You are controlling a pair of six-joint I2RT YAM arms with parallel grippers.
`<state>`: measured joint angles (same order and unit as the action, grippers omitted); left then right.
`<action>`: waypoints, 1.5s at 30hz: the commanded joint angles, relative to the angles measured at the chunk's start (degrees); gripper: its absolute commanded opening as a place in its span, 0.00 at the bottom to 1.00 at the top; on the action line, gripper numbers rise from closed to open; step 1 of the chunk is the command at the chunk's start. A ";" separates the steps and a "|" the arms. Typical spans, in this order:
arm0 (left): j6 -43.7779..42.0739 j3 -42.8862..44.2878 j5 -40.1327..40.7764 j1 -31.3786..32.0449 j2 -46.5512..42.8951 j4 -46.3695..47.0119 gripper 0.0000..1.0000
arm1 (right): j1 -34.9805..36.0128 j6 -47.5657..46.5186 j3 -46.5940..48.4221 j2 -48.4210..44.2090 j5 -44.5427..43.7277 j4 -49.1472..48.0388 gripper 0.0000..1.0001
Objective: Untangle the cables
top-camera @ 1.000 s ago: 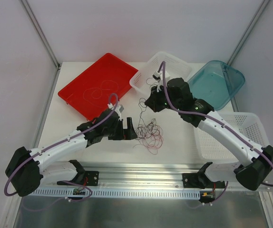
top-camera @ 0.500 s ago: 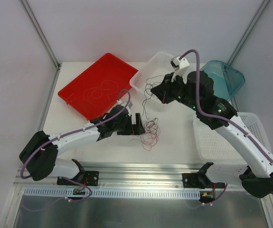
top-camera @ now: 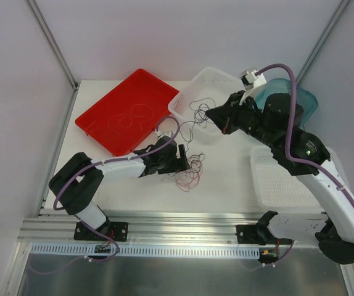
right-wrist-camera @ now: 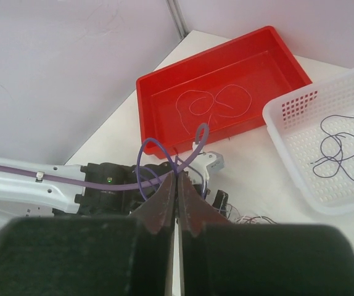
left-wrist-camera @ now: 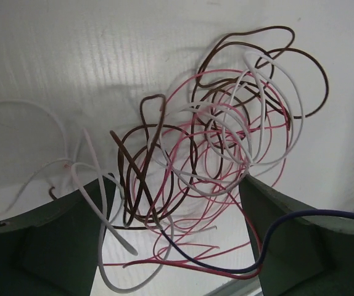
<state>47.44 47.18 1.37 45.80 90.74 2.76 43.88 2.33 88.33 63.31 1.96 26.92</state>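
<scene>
A pale loop (top-camera: 131, 118) lies in the red tray (top-camera: 112, 98). Right of it, the left gripper (left-wrist-camera: 174, 197) has its fingers apart around the tangled cables (left-wrist-camera: 220, 142) on the table (top-camera: 226, 179). Farther right, the right gripper (top-camera: 211, 114) hangs over the white basket (top-camera: 217, 77), fingers pressed together, and whether they hold a strand cannot be told.

Bare worktop (top-camera: 226, 179) lies free at three o'clock of the cables (top-camera: 189, 168). Red tray (top-camera: 146, 86) blocks ten, white basket (top-camera: 178, 106) crowds twelve, left arm (top-camera: 121, 168) fills nine.
</scene>
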 commanded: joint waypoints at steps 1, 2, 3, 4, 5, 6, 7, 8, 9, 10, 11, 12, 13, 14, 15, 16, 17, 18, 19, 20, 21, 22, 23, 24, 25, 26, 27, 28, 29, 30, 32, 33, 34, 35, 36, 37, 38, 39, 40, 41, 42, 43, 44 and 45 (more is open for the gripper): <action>1.95 0.20 4.08 -0.01 1.02 1.54 0.81 | 0.24 -1.44 4.04 -3.10 -3.78 0.94 0.01; 2.04 -0.50 4.08 -0.18 1.11 1.45 0.81 | 0.24 -2.06 4.13 -3.19 -5.98 1.38 0.01; 2.04 -0.94 4.26 -0.45 1.11 1.45 0.81 | 0.07 -2.06 4.30 -3.28 -6.96 2.17 0.01; 1.95 -1.47 4.35 -1.06 0.93 1.19 0.81 | -0.19 -1.98 4.65 -3.37 -7.66 2.44 0.01; 2.04 -2.69 4.43 -1.50 0.93 1.02 0.80 | -0.28 -3.89 4.91 -3.28 -8.10 2.70 0.01; 2.04 -3.40 4.09 -2.03 0.41 0.84 0.81 | -0.55 -4.17 5.87 -3.37 -8.63 3.22 0.01; 2.39 -4.19 3.91 -2.38 0.23 0.58 0.81 | -0.63 -4.52 6.41 -3.54 -9.07 3.23 0.01; 2.65 -5.85 3.73 -3.51 -0.12 0.40 0.81 | -0.72 -4.96 7.02 -3.63 -10.12 3.32 0.01; 2.92 -6.83 3.64 -4.13 -0.99 0.31 0.80 | -0.81 -6.01 7.64 -3.72 -10.56 3.75 0.01; 3.09 -7.71 3.47 -4.66 -1.61 0.40 0.81 | -1.07 -6.63 8.95 -3.63 -11.27 4.02 0.01; 3.10 -9.37 3.47 -5.71 -2.92 0.23 0.81 | -1.16 -7.33 9.40 -3.63 -13.19 4.72 0.01; 3.10 -10.26 3.47 -6.16 -3.72 0.22 0.81 | -1.60 -8.29 9.66 -3.63 -14.16 4.98 0.01; 3.01 -11.05 3.47 -6.68 -4.51 0.14 0.81 | -1.86 -8.65 9.92 -3.63 -15.13 5.16 0.01; 2.66 -12.36 3.47 -7.04 -5.30 -0.04 0.80 | -2.13 -8.92 10.10 -3.63 -16.44 5.25 0.01; 2.48 -12.98 3.55 -7.65 -6.88 -0.13 0.80 | -2.48 -9.18 10.10 -3.63 -16.81 5.34 0.01; 2.31 -13.51 3.56 -7.83 -7.76 -0.48 0.80 | -3.35 -9.36 10.10 -3.54 -16.98 5.34 0.01; 2.22 -14.56 3.56 -8.01 -8.64 -0.57 0.81 | -3.88 -9.45 10.02 -3.37 -16.99 4.99 0.01; 2.13 -15.09 3.56 -8.10 -10.56 -1.18 0.81 | -4.41 -9.36 10.01 -3.11 -16.72 4.73 0.01; 1.96 -15.45 3.56 -8.18 -11.54 -1.27 0.82 | -5.63 -9.45 10.01 -2.76 -16.29 4.46 0.01; 1.87 -16.15 3.21 -8.18 -13.81 -1.44 0.82 | -6.34 -9.45 10.19 -1.62 -15.15 3.76 0.01; 1.69 -16.41 2.86 -8.10 -15.05 -1.88 0.84 | -7.74 -9.45 10.10 -1.00 -14.70 3.50 0.01; 0.82 -16.68 2.50 -8.10 -16.37 -2.06 0.85 | -8.54 -9.36 10.28 -0.21 -14.09 3.06 0.01; 0.03 -16.51 2.24 -8.10 -19.08 -2.41 0.86 | -9.33 -9.27 10.37 0.41 -12.87 2.36 0.01; -0.76 -16.16 1.37 -8.18 -20.50 -2.50 0.87 | -10.21 -9.27 10.71 1.98 -12.33 1.92 0.01; -2.95 -15.72 1.10 -8.10 -21.91 -4.85 0.91 | -11.69 -9.18 10.98 2.60 -11.98 1.48 0.01; -4.10 -14.32 0.57 -8.18 -24.27 -5.92 0.93 | -12.49 -9.18 11.33 3.39 -11.45 0.60 0.01; -5.33 -13.26 0.31 -8.18 -25.25 -7.32 0.95 | -13.28 -9.01 11.59 4.27 -11.01 0.16 0.01; -7.69 -12.21 -0.31 -8.18 -26.13 -10.55 0.98 | -14.60 -8.66 12.21 5.67 -10.66 -0.54 0.01; -8.84 -10.20 -0.66 -8.36 -26.84 -11.98 0.99 | -15.05 -8.57 12.39 6.56 -9.87 -2.46 0.01; -9.90 -9.22 -1.10 -8.62 -28.15 -13.56 0.99 | -15.48 -8.74 12.56 7.35 -9.52 -3.53 0.01; -12.71 -7.03 -3.29 -9.67 -29.82 -16.55 0.99 | -15.93 -8.83 13.61 10.33 -9.08 -6.33 0.01; -13.77 -6.40 -4.43 -10.20 -30.35 -17.35 0.99 | -16.36 -8.83 14.31 11.39 -9.08 -6.87 0.01; -15.43 -5.87 -6.44 -10.73 -30.71 -18.05 0.99 | -16.72 -8.83 16.24 14.27 -8.99 -7.14 0.01; -16.32 -4.65 -7.51 -11.25 -31.32 -19.71 0.99 | -17.07 -8.92 17.21 15.60 -8.99 -7.49 0.01; -17.11 -4.03 -8.39 -12.39 -31.50 -20.51 0.99 | -17.42 -8.92 18.35 17.18 -8.64 -7.67 0.01; -18.95 -3.41 -9.18 -12.84 -31.67 -21.39 0.99 | -18.29 -9.01 19.32 18.59 -8.29 -7.84 0.01; -20.01 -2.10 -10.49 -13.28 -31.76 -22.62 0.99 | -18.82 -9.01 20.81 21.22 -7.68 -8.54 0.01; -21.06 -1.31 -11.12 -13.89 -31.68 -23.24 0.99 | -19.70 -8.83 21.35 22.37 -7.50 -8.81 0.01; -23.51 -0.52 -11.90 -14.07 -31.33 -23.59 0.99 | -20.23 -8.66 21.87 23.69 -7.32 -9.07 0.01; -25.01 1.23 -13.91 -14.16 -30.63 -23.86 0.99 | -20.58 -8.74 23.01 25.27 -7.14 -9.42 0.01; -26.59 2.38 -14.98 -14.25 -30.01 -24.64 0.99 | -21.02 -8.83 23.46 27.98 -7.23 -9.60 0.01; -28.96 3.52 -15.60 -14.34 -29.31 -24.91 0.99 | -21.98 -8.83 23.81 29.58 -7.23 -9.86 0.01; -29.77 6.06 -16.04 -14.34 -27.74 -25.35 0.99 | -22.52 -8.74 24.25 31.07 -6.27 -10.74 0.01; -30.56 7.39 -17.26 -14.42 -27.03 -26.05 0.99 | -24.00 -8.66 24.43 34.39 -5.22 -11.35 0.01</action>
<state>24.16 48.90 -10.48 31.79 61.63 -20.82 22.44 -6.13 110.10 92.38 -5.93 19.62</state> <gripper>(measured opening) 0.991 0.015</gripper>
